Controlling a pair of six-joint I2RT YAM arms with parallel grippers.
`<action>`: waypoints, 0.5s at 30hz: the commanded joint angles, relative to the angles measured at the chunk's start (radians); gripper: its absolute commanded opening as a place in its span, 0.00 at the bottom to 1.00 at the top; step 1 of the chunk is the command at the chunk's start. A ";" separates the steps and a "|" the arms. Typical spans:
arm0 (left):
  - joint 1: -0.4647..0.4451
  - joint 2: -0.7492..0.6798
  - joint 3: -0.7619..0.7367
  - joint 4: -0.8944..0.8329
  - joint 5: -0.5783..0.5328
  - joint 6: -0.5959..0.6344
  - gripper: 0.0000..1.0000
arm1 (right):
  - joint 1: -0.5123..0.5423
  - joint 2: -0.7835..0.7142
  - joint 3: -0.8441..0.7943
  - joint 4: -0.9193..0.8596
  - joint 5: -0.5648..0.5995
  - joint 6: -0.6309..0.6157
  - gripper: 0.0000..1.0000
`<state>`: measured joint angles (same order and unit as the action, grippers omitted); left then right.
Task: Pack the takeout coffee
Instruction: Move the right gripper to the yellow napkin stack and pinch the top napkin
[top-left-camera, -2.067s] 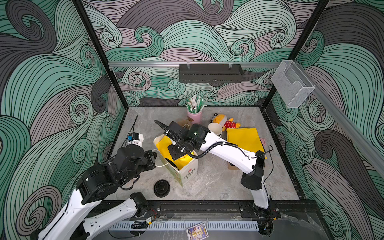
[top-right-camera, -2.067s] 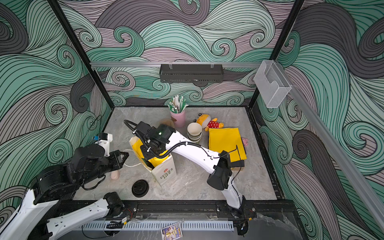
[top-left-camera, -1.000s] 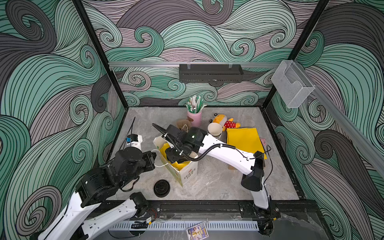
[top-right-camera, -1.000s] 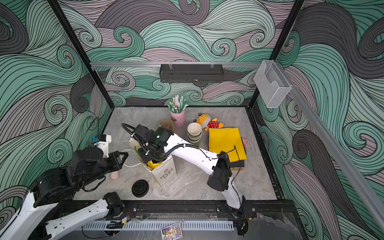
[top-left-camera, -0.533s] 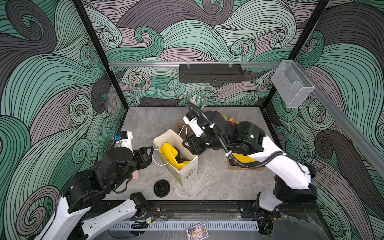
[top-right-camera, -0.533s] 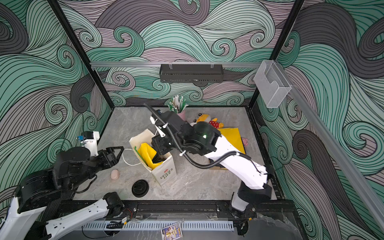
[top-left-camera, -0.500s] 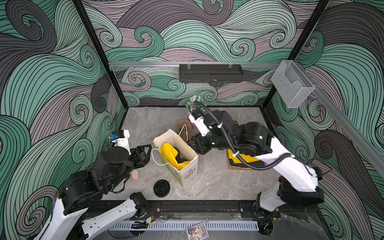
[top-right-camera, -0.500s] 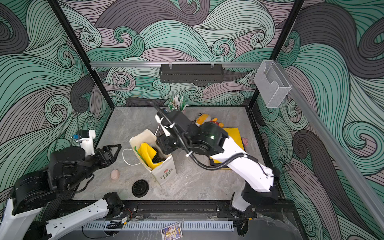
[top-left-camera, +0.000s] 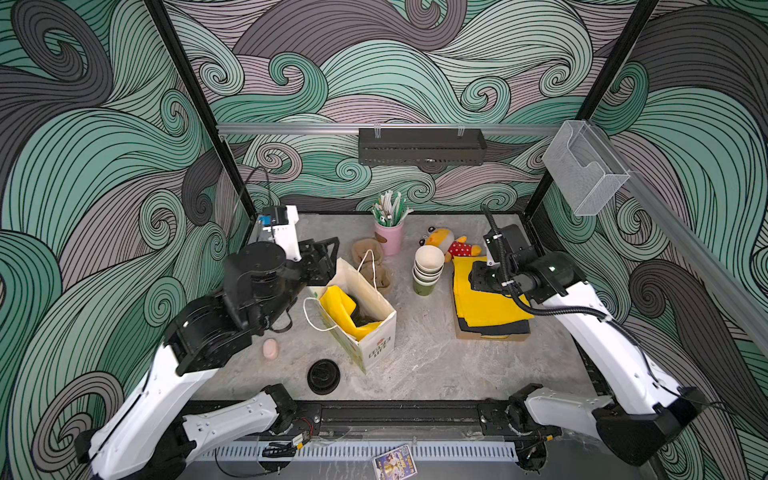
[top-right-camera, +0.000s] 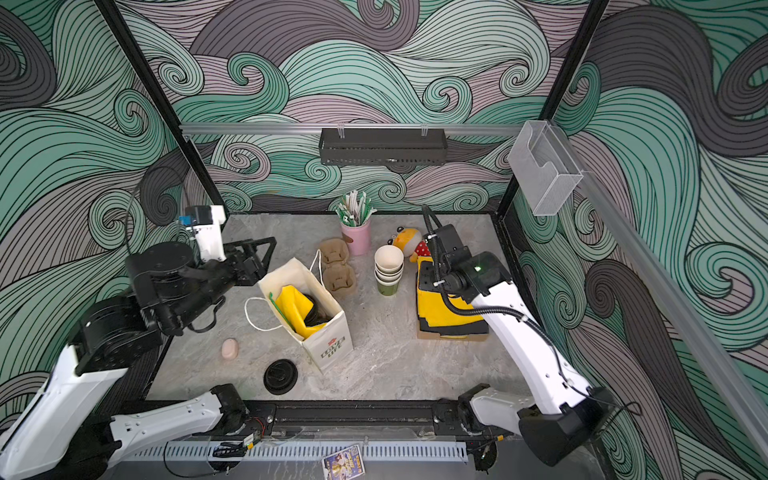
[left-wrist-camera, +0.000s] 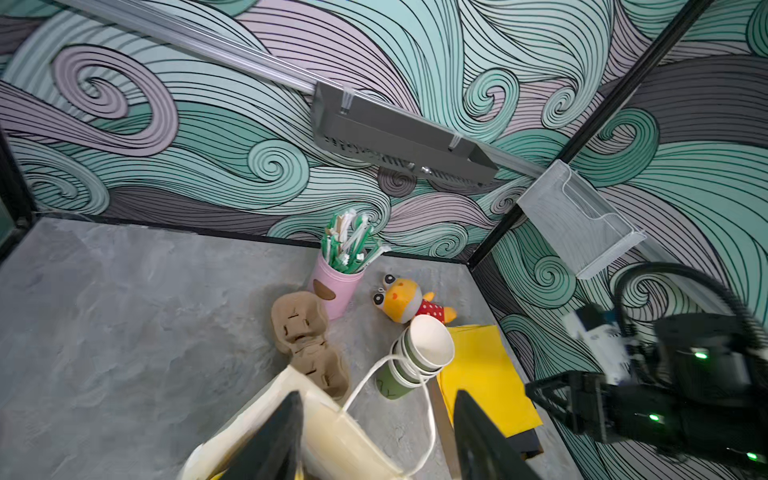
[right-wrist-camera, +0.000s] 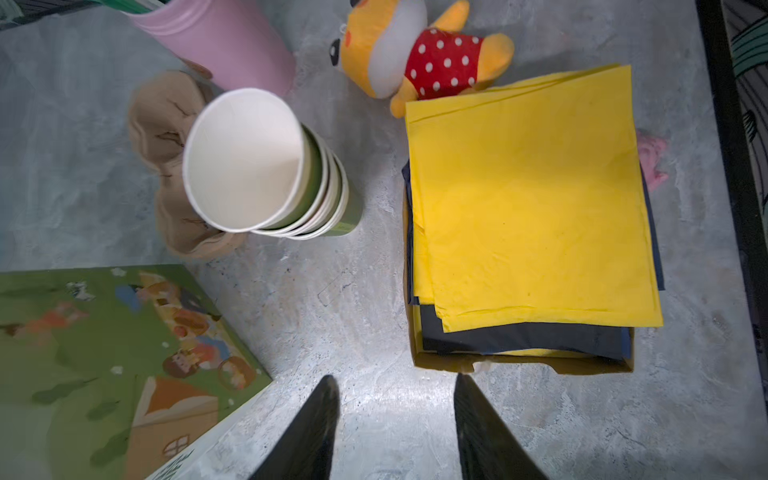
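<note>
The white paper bag (top-left-camera: 376, 332) (top-right-camera: 328, 336) stands open mid-table with yellow tissue (top-left-camera: 338, 309) inside. Beside the tissue a dark round lid (top-right-camera: 312, 308) shows, apparently the takeout coffee; the cups themselves are hidden. My left gripper (top-left-camera: 328, 259) (top-right-camera: 259, 257) (left-wrist-camera: 376, 415) hangs open just behind the bag's left rim (left-wrist-camera: 332, 432), holding nothing, with the white handle loop (left-wrist-camera: 430, 419) below it. My right gripper (top-left-camera: 478, 278) (top-right-camera: 426, 278) (right-wrist-camera: 395, 395) is open and empty, over the napkin box.
A stack of lidless cups (top-left-camera: 428, 270) (right-wrist-camera: 245, 162) stands right of the bag. Behind it lie a cardboard cup carrier (top-left-camera: 370, 266), a pink straw holder (top-left-camera: 388, 239) and a plush toy (top-left-camera: 451, 247). Yellow napkins in a box (top-left-camera: 482, 307) lie right. A loose black lid (top-left-camera: 323, 376) and a pink egg (top-left-camera: 270, 348) lie in front.
My right arm has pulled out of the bag and swung right, over the napkins. My left gripper has opened and drawn back from the bag's rim.
</note>
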<state>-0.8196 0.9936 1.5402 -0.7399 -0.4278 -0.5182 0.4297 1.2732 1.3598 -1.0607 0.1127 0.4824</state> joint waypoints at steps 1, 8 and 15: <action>0.002 0.054 0.007 0.168 0.053 0.045 0.60 | -0.065 0.059 -0.045 0.153 -0.095 -0.081 0.47; 0.004 0.141 0.002 0.286 -0.004 0.043 0.59 | -0.127 0.299 0.004 0.233 -0.083 -0.239 0.44; 0.007 0.183 0.011 0.287 -0.054 0.088 0.59 | -0.132 0.501 0.105 0.238 0.001 -0.342 0.44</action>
<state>-0.8196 1.1675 1.5402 -0.4892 -0.4416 -0.4686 0.3023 1.7496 1.4231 -0.8341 0.0650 0.2127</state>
